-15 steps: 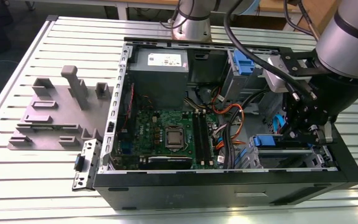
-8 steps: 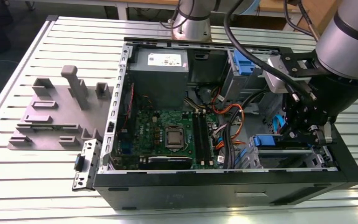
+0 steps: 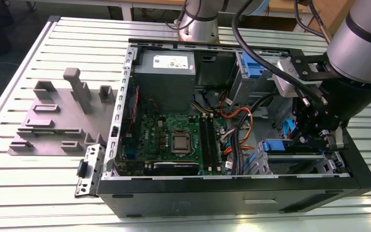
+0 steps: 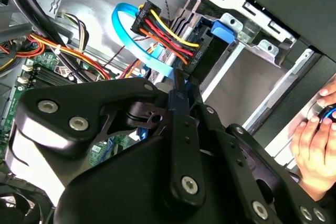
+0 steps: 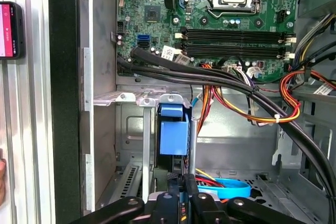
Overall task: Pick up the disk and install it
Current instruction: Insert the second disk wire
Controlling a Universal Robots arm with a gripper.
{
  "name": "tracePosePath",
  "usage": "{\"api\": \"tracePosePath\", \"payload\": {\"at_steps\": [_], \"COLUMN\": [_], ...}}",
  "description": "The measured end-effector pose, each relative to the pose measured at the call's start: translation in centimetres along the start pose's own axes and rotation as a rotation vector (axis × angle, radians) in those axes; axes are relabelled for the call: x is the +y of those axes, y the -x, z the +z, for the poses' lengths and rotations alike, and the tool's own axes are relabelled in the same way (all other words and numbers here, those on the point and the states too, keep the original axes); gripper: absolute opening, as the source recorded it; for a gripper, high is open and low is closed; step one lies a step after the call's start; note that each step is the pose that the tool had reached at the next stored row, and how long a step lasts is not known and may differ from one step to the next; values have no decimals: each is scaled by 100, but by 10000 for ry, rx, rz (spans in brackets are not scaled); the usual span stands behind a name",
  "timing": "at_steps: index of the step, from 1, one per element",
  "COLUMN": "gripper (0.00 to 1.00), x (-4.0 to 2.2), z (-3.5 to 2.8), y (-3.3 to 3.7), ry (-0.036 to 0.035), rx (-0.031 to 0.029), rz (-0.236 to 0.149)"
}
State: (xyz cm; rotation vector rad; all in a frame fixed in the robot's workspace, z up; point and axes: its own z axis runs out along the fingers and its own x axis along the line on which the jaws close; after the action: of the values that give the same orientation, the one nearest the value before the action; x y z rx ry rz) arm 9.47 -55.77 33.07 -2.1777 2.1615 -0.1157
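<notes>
Now you have the flat silver hard drive in its blue plastic bracket (image 5: 173, 136) standing on edge in the drive bay (image 5: 140, 99) of the open black computer case (image 3: 250, 191), under the black gripper (image 5: 182, 182). Its jaws look clenched on the bracket's edge. Treat it as stiff, fairly heavy and shock-sensitive, gripped by the bracket; your arm reaches steeply down.

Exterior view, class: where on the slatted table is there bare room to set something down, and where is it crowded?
Bare slats run along the table in front of the grey fixture and beside the case. Inside the case it is crowded: motherboard, cables, arm.
</notes>
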Motion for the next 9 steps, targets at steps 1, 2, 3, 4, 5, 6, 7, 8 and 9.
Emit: {"api": "tracePosePath", "payload": {"at_steps": [1, 2, 3, 4, 5, 6, 7, 8, 9], "gripper": [16, 16, 16, 16, 16, 16, 16, 16, 16], "x": [0, 0, 0, 0, 0, 0, 0, -1, -2], "z": [4, 9, 12, 13, 13, 13, 12, 7, -1], "y": [-1, -3, -4, -4, -4, -4, -4, -4, -4], "ry": [0, -1, -1, 0, 0, 0, 0, -1, -2], "rx": [-4, -7, -10, -11, -11, -12, -14, -18, -27], "rz": [1, 1, 1, 1, 1, 1, 1, 2, 2]}}
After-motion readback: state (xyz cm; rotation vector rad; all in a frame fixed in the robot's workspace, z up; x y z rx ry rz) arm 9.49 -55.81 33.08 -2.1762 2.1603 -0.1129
